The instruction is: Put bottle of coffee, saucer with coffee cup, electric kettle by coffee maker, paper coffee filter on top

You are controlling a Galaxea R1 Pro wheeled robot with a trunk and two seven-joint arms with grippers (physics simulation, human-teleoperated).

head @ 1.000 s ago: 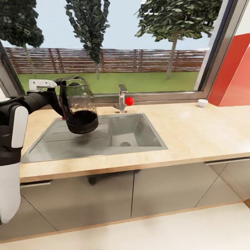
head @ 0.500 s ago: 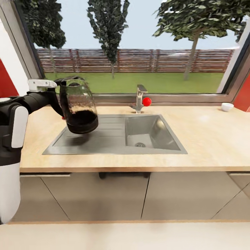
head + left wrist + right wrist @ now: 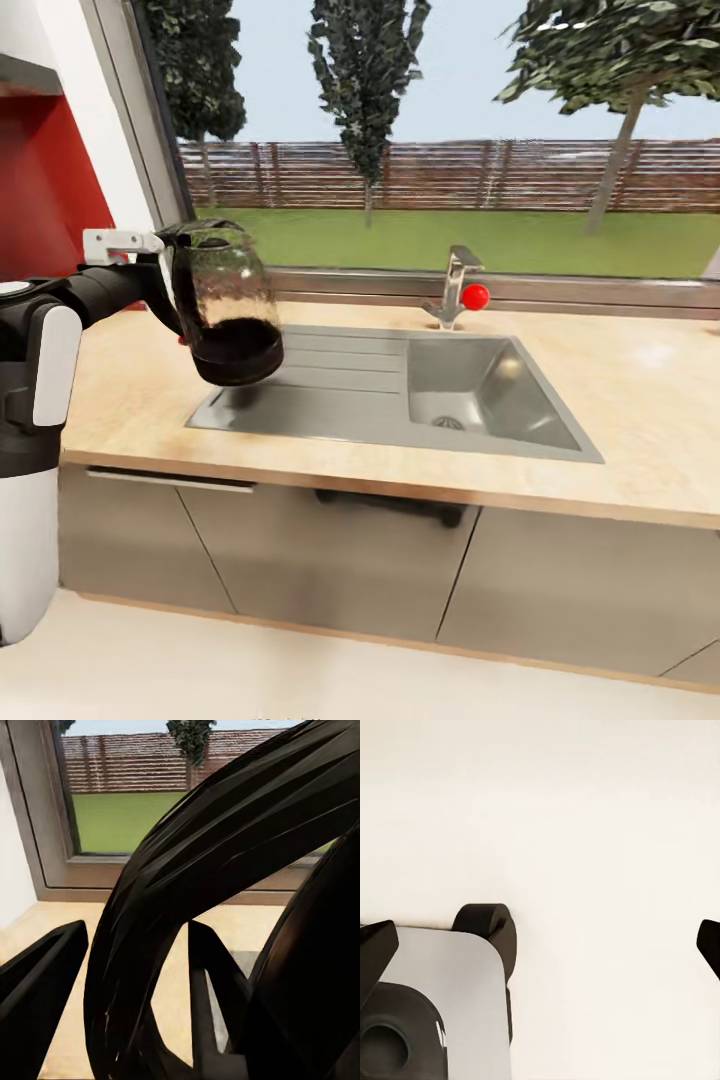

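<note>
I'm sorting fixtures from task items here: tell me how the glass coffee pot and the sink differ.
The coffee pot is clear glass with dark liquid at its bottom; the sink is dull grey metal. The pot hangs tilted in the air, held by the left gripper; the sink lies flat, set into the countertop. The pot is rounded; the sink is rectangular. Both are vessels.

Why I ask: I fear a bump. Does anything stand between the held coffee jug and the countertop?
Nothing visible blocks it, but the coffee jug in the left hand hangs over the sink's drainboard, not bare countertop.
</note>
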